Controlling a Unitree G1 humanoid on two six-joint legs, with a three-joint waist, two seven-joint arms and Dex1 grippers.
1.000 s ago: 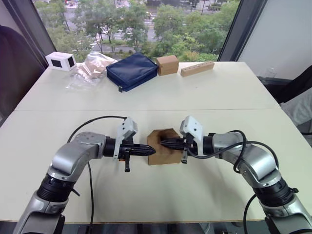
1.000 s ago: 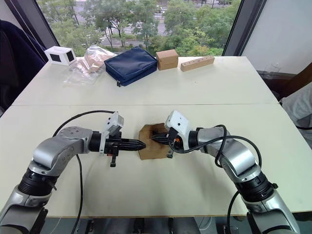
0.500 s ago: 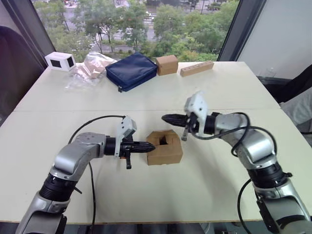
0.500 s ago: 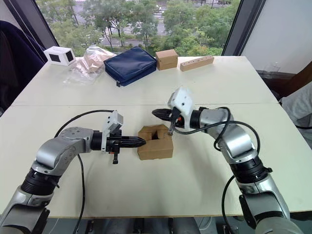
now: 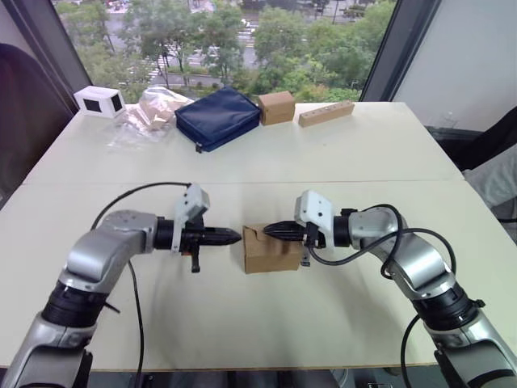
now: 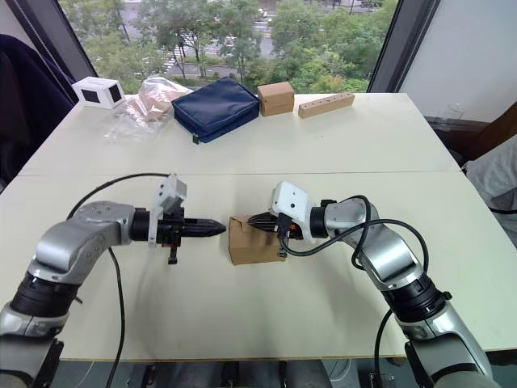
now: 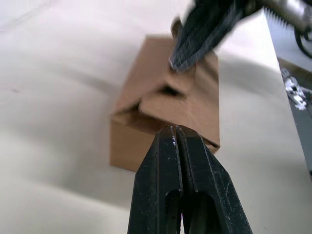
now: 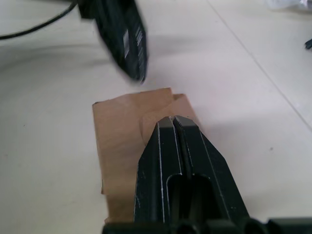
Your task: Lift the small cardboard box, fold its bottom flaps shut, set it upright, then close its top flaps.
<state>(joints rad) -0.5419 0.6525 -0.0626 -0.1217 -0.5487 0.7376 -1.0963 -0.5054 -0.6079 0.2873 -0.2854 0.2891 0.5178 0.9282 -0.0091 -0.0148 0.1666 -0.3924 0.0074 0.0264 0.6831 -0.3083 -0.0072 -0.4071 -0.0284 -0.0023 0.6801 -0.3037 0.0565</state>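
Box: small cardboard box [image 5: 271, 250] upright on the table [image 5: 339, 145], between both grippers.
Right gripper [image 5: 273, 229]: fingers pressed together, holding nothing, tip on the top flaps [image 7: 168, 92].
Left gripper [image 5: 234, 237]: fingers together, empty, just beside the box.
Risk: one flap edge stands raised; off-centre pressing could tip or slide the unbraced box.

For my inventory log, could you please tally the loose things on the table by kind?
Cardboard boxes: 2, one between the grippers, one at the far edge
White box: 1
Blue pouch: 1
Plastic bag: 1
Wooden block: 1
Total: 6
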